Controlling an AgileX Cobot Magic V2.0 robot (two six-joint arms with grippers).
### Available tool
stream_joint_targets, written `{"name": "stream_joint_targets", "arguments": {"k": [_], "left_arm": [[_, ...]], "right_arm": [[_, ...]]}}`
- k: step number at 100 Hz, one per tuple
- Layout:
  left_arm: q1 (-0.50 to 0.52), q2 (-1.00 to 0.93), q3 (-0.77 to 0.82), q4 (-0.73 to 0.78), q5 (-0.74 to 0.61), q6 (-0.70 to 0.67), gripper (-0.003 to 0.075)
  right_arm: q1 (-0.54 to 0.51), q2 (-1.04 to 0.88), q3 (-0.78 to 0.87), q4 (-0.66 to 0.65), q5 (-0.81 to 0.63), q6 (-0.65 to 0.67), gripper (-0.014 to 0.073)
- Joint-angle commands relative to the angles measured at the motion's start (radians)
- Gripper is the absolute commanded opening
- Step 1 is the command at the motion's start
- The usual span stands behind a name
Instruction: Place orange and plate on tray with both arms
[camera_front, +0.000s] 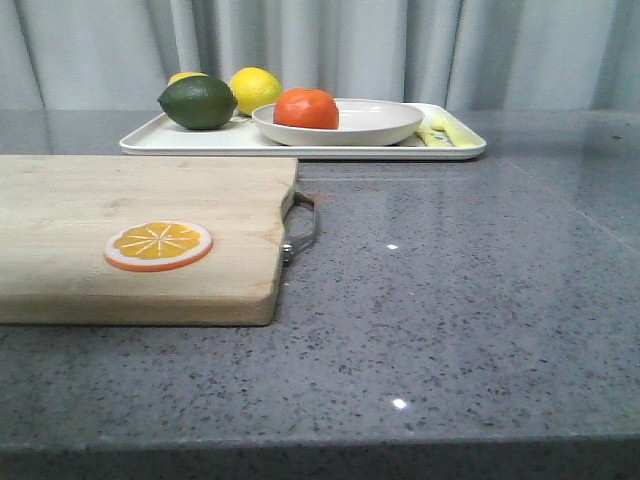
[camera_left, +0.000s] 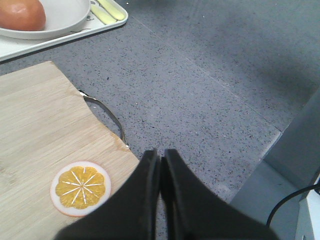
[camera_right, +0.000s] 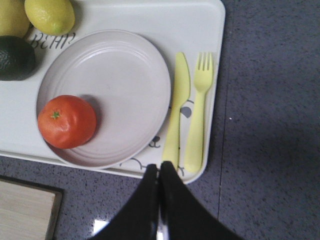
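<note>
Right wrist view: the orange (camera_right: 66, 121) is seen lying in the plate (camera_right: 127, 80) on the tray (camera_right: 212, 30), apparently just beyond the right gripper (camera_right: 159, 175), whose jaws are pressed together on nothing; the left gripper (camera_left: 161, 162), likewise closed and empty, is held farther off.

A grey speckled stone countertop (camera_front: 450, 300) is seen throughout, marked by small bright reflections of overhead light. Pale grey pleated curtains (camera_front: 400, 50) are hung behind its far edge. Beyond the counter's edge, beside the left jaws, a lighter floor (camera_left: 260, 195) is visible.
</note>
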Motion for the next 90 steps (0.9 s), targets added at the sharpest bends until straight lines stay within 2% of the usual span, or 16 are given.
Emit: {"name": "stream_joint_targets", "arguments": {"k": [1, 36, 65, 90], "left_arm": [[0.002, -0.004, -0.026, -0.013, -0.057, -0.008, -0.0019], [0.002, -0.006, -0.026, -0.013, -0.063, -0.008, -0.0019], [0.002, -0.021, -0.020, -0.006, -0.061, -0.001, -0.0019], [0.002, -0.140, 0.044, -0.006, -0.057, -0.001, -0.0019]], "right_arm": [[-0.007, -0.132, 0.052, -0.023, 0.075, -0.013, -0.0060], [0.001, -0.445, 0.429, -0.027, -0.067, -0.013, -0.0060], [0.001, -0.732, 0.783, -0.046, -0.280, -0.018, -0.0060], [0.001, -0.984, 1.077, -0.046, -0.450, -0.052, -0.0060]]}}
